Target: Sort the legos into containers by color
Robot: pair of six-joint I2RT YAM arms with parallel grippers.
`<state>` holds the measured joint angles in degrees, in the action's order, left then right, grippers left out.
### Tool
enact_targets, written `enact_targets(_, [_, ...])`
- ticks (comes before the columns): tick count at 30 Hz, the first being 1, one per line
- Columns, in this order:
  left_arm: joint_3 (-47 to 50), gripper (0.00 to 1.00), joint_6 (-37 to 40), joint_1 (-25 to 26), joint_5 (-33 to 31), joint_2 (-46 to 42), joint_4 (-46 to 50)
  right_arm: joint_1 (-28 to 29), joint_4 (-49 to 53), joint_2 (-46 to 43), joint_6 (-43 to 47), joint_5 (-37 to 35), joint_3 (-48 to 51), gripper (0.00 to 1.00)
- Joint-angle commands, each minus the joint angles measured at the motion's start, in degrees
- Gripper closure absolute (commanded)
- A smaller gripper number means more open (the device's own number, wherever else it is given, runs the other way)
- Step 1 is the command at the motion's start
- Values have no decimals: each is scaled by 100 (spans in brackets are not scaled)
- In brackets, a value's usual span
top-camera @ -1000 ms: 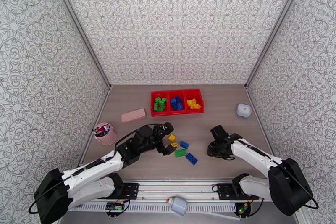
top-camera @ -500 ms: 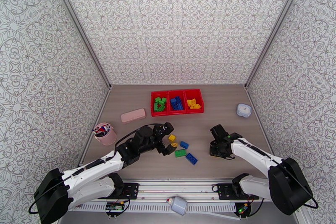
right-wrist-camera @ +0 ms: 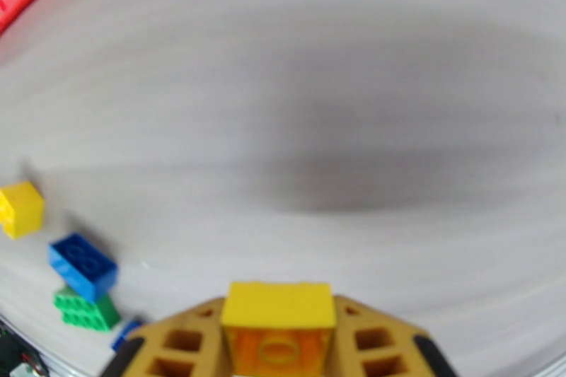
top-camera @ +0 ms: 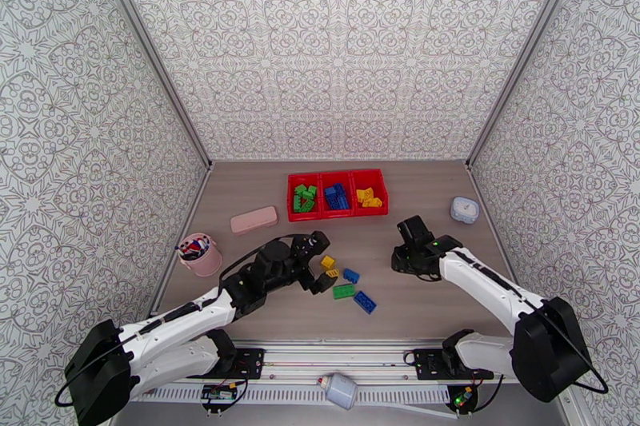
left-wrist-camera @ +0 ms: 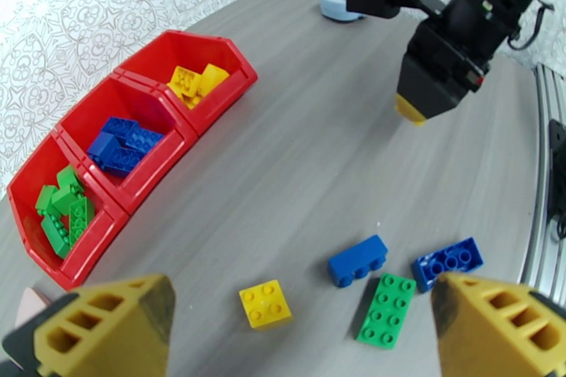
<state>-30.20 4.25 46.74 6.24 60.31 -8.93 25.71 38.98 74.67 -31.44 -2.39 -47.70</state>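
The containers (top-camera: 337, 212) are three joined red bins at the back centre, holding green, blue and yellow legos from left to right; the left wrist view shows the containers (left-wrist-camera: 226, 99) at upper left. Loose legos lie mid-table: a yellow brick (left-wrist-camera: 264, 305), a blue brick (left-wrist-camera: 357, 260), a green brick (left-wrist-camera: 385, 310) and a second blue brick (left-wrist-camera: 448, 263). My left gripper (top-camera: 320, 261) (left-wrist-camera: 304, 315) hovers open over the yellow one, touching nothing. Off the table to their right, my right gripper (top-camera: 402, 261) (right-wrist-camera: 278, 336) is shut on a yellow brick (right-wrist-camera: 278, 315) (left-wrist-camera: 410, 108).
A pink cup of pens (top-camera: 200, 253) stands at the left edge, with a pink case (top-camera: 254, 220) behind it. A small white box (top-camera: 465, 209) sits at the right edge. Patterned walls close the table on three sides.
My right gripper closed on the yellow brick, lifted it off the table and moved back toward the containers. My left arm has barely moved.
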Motion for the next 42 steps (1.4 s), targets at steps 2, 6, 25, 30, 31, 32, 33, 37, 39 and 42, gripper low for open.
enact_targets(2, [45, 0, -324, 47, -224, -2, -542, 64, -593, 382, 186, -120, -618, 69])
enact_targets(6, [49, 0, -337, 45, -433, 6, -648, 62, -933, 874, 390, -162, -1175, 68])
enact_targets(25, [-254, 0, -321, 55, -635, 486, -646, -446, -1216, 4302, 1193, -317, -4988, 73])
enact_targets(30, [-276, 0, -330, 69, -660, 519, -645, -569, -1086, 5010, 1362, -302, -5846, 72])
enact_targets(31, [-282, 0, -321, 65, -653, 531, -637, -591, -995, 5174, 1405, -287, -6053, 71])
enact_targets(32, [-285, 0, -320, 70, -649, 535, -622, -618, -842, 5336, 1455, -267, -6285, 70])
enact_targets(33, [-287, 1, -319, 72, -646, 535, -603, -636, -729, 5463, 1508, -247, -6473, 70])
enact_targets(37, [-295, 0, -302, 76, -649, 535, -557, -647, -544, 5760, 1623, -244, -6924, 69])
enact_targets(39, [-294, 0, -278, 80, -655, 543, -553, -647, -498, 5775, 1649, -201, -7010, 67])
enact_targets(42, [-315, 0, -253, 81, -651, 529, -523, -646, -466, 5652, 1667, -115, -6977, 55])
